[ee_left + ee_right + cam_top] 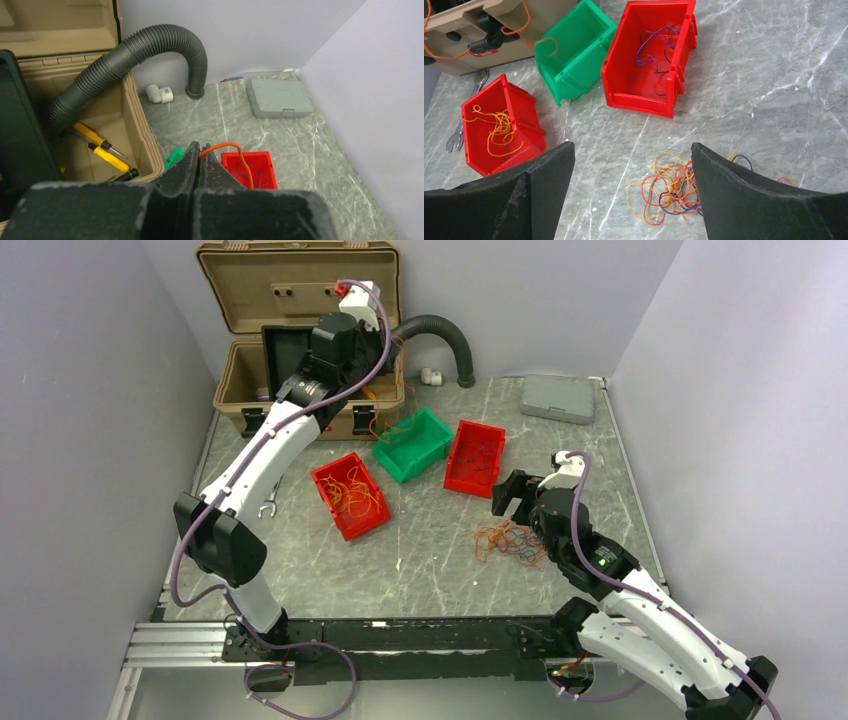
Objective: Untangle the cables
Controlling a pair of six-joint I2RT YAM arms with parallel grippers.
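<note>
Marble tabletop (pixel 430 575): left pincer (pixel 201 150) pinched an orange cable (pixel 227 145), right pincer (pixel 631 146) spread over the tangle (pixel 669 192); the strand might snag the toolbox (pixel 262 280).

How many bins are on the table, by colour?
Red bins: 2
Green bin: 1
Total: 3
</note>
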